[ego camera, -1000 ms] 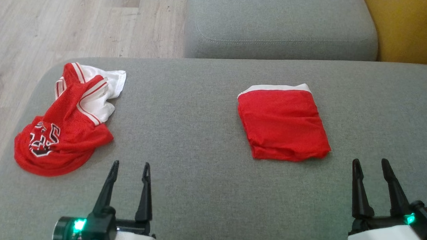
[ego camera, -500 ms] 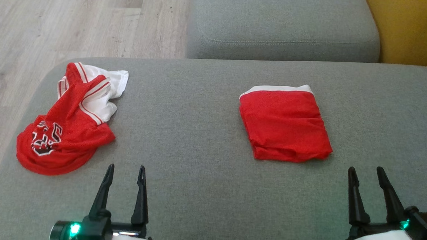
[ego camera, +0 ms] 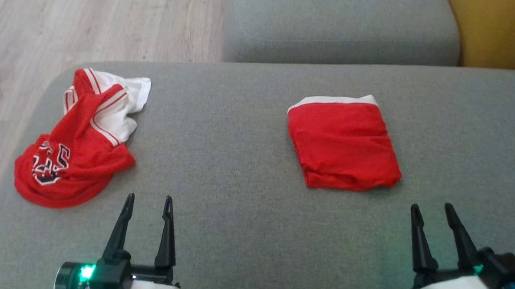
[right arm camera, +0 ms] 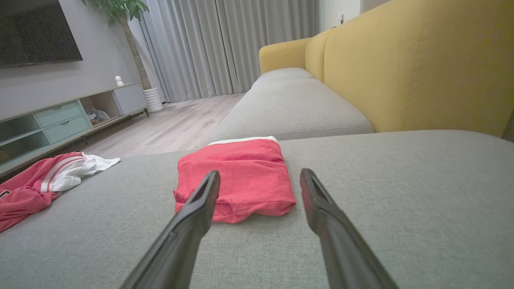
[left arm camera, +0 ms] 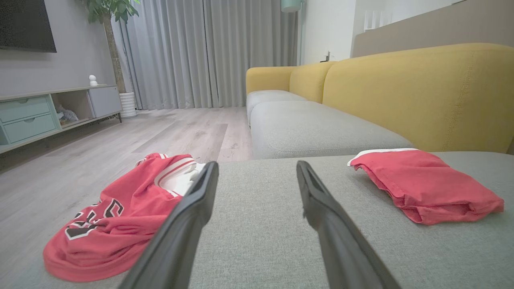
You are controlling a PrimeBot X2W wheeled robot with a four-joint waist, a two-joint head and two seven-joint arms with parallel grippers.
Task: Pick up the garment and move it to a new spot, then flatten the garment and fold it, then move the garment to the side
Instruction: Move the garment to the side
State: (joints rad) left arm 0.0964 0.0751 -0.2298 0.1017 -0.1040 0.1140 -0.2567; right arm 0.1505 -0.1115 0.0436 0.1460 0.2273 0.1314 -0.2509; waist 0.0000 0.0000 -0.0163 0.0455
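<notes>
I've lowered my right gripper, jaws open like my left gripper's, in front of the folded garment at one o'clock, so that, not the ten-o'clock jersey, seems next.

Just ahead of the spread right gripper lies a folded red garment (white trim farthest away); far left, seemingly a crumpled jersey.
</notes>
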